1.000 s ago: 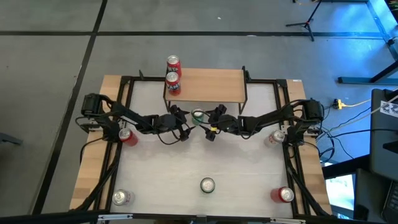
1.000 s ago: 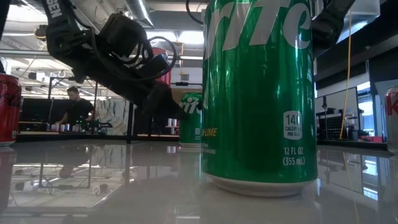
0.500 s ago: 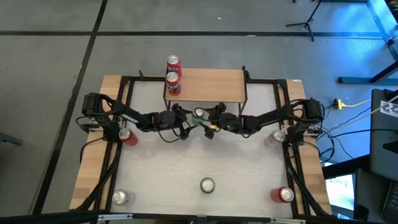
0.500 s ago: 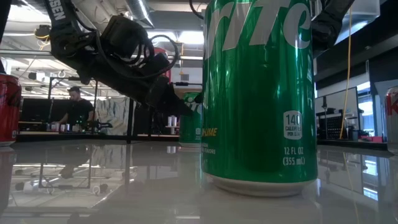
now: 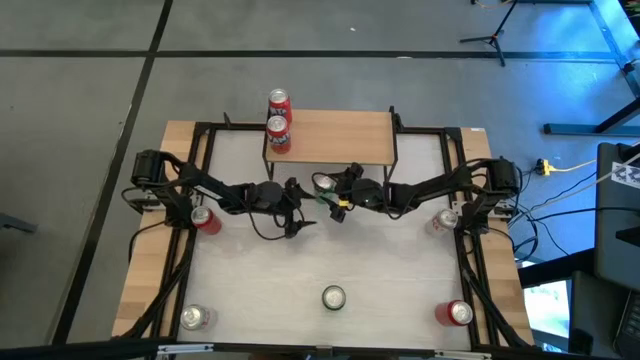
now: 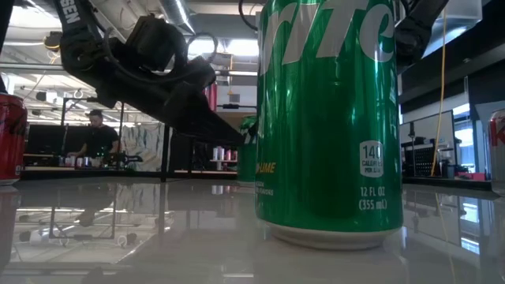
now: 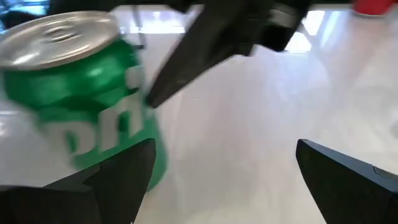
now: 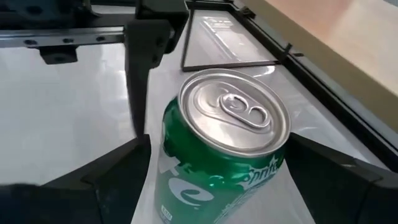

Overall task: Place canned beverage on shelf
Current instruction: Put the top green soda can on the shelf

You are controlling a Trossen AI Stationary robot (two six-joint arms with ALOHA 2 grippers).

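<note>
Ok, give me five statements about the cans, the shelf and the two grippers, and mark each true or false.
1. Two red cans stand on the shelf. True.
2. The right gripper has the green can between its open fingers. True.
3. The left gripper is shut on that green can. False: its fingers are open and the can sits off to one side.
4. A green can already stands on the shelf. False: only the two red cans are on it.
5. Another green can stands alone on the table's near middle. True.
</note>
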